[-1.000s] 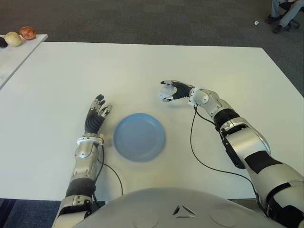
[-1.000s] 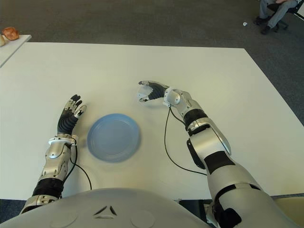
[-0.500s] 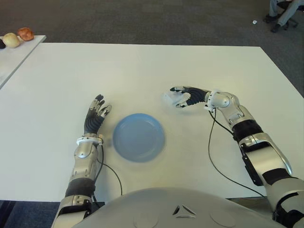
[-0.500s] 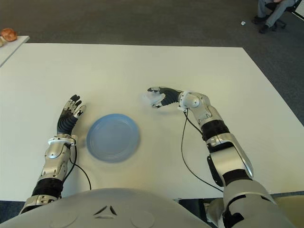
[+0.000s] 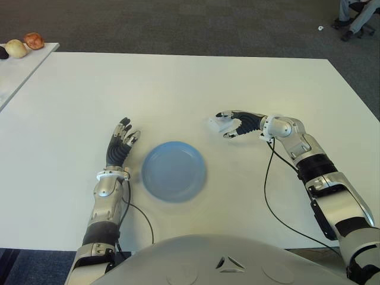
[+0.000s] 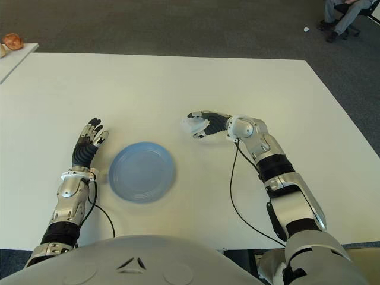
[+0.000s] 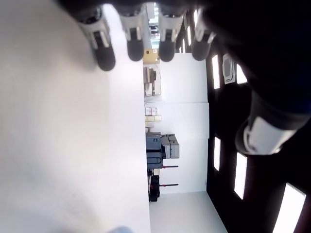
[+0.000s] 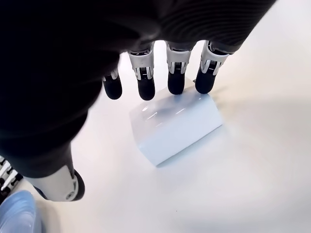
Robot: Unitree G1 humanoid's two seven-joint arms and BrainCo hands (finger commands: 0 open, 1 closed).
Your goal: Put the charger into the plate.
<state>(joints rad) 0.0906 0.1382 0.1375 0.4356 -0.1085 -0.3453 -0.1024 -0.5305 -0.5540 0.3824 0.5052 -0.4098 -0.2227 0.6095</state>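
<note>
The small white rounded plastic charger block [image 8: 174, 127] lies flat on the white surface [image 5: 178, 83], at about 2 o'clock from the round pale-blue plate [image 5: 174, 171] and well apart from it. From where I sit, my right robot hand [image 5: 238, 123] is cupped around it: in the right wrist view four fingertips [image 8: 175, 82] sit along the charger's far edge, two of them apparently touching it, while the thumb [image 8: 60, 185] stands off on the opposite side with bare surface between it and the block. So I read this hand as released, fingers curved but not clamped, and the charger not yet lifted.

I judge the block to be light, stiff and glossy, so it may skid across the smooth surface if I push with the fingers alone. The sensible hold looks like a pinch across its two long sides, thumb against fingers, closing both together so it cannot slide away. Its rounded edges could let it squirt out of a weak grip.

My left robot hand [image 5: 122, 144] shows at 9 o'clock of the plate, just beside it, fingers extended and holding nothing.

Beyond that, a few rounded items [image 5: 26, 44] sit on a neighbouring table at 10 o'clock.
</note>
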